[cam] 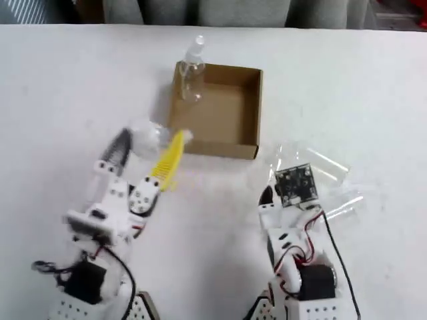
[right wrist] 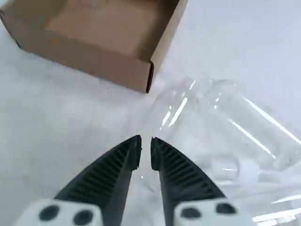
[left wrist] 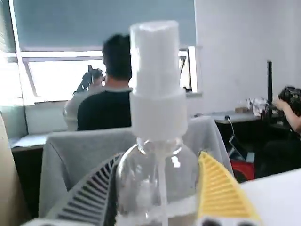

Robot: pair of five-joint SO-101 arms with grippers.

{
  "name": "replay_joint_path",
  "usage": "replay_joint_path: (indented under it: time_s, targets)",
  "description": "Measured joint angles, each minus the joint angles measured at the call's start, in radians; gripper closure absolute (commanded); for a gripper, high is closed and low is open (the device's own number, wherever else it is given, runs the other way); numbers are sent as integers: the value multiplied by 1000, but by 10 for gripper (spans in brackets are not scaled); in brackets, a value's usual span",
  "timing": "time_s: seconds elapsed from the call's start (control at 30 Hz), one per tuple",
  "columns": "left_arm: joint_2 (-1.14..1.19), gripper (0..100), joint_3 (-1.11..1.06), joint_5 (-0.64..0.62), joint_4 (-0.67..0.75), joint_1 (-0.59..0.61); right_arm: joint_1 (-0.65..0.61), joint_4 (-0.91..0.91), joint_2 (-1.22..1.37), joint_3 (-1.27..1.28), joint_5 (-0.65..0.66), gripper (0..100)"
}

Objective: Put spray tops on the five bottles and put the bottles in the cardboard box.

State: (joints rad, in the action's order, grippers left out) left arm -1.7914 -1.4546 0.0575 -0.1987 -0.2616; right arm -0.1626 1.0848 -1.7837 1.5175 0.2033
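At the bottom right of the high view, the right pincer [cam: 267, 197] points up the frame over the white table [cam: 67, 87]. In the right wrist view this right pincer [right wrist: 144, 141] has its two black ribbed fingers drawn almost together, with only a thin slit between the tips and nothing in it. Just past the tips, toward the right of that picture, lie several clear bottles [right wrist: 221, 108] on their sides. They are near the fingers but not between them. In the high view the clear bottles lie right of the pincer.

At the lower left of the high view, the left pincer [cam: 155, 137] is clamped on another bottle, the held bottle [cam: 148, 137]. It hangs just beside the left end of the front wall of the cardboard box [cam: 257, 113]. The left wrist view shows the left pincer [left wrist: 160, 160] with a grey finger on one side and a yellow finger on the other. The held bottle [left wrist: 157, 183] sits upright between them, and its white spray top [left wrist: 155, 80] stands above the fingertips.

Beyond the pincers, at the upper centre of the high view, the box sits open. In the right wrist view the cardboard box [right wrist: 94, 61] fills the upper left. A standing bottle [cam: 192, 77] with a spray top stands in its far left corner.
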Motion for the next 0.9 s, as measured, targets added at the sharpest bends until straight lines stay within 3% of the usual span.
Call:
replay_joint_path:
  time_s: [0.33,0.9]
  targets:
    - [634,980,470,0,69,23,5,-34,-15,60,9,978]
    - [1519,980,522,0,772,40,5,-135,-8,144,14,977]
